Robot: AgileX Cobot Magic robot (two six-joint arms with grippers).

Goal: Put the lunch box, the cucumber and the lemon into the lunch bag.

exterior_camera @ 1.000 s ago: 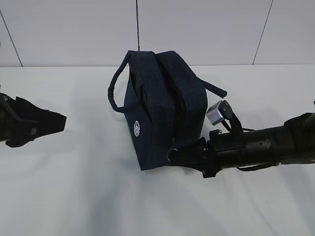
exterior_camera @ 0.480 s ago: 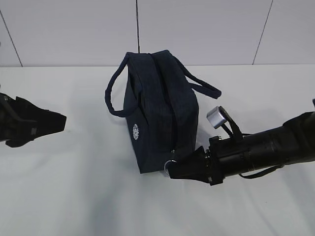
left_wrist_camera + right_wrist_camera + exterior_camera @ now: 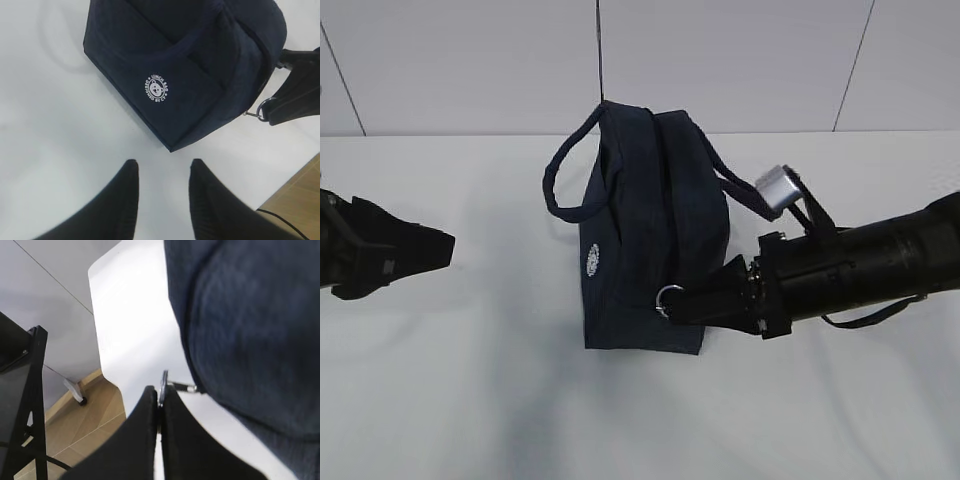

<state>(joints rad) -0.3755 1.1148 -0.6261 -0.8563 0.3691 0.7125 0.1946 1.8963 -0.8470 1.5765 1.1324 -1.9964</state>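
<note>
The navy lunch bag point(image 3: 655, 250) stands in the middle of the white table, handles up, white round logo point(image 3: 591, 260) facing front-left. It also shows in the left wrist view point(image 3: 200, 65) and the right wrist view point(image 3: 250, 315). My right gripper point(image 3: 678, 303) is shut on the silver ring pull point(image 3: 669, 297) at the bag's front right corner; the ring point(image 3: 163, 385) sits pinched between its fingertips point(image 3: 161, 392). My left gripper point(image 3: 440, 250) is open and empty, left of the bag, with bare table between its fingers point(image 3: 161, 172). Lunch box, cucumber and lemon are out of view.
The table's edge and wooden floor point(image 3: 85, 435) show beyond the table in the right wrist view, with a black stand point(image 3: 27, 390) there. A white panelled wall point(image 3: 720, 60) runs behind the table.
My right gripper moved up at the bag's front right corner and still holds the ring pull. The bag has shifted, tilted and closed up narrower. The left arm stayed still.
</note>
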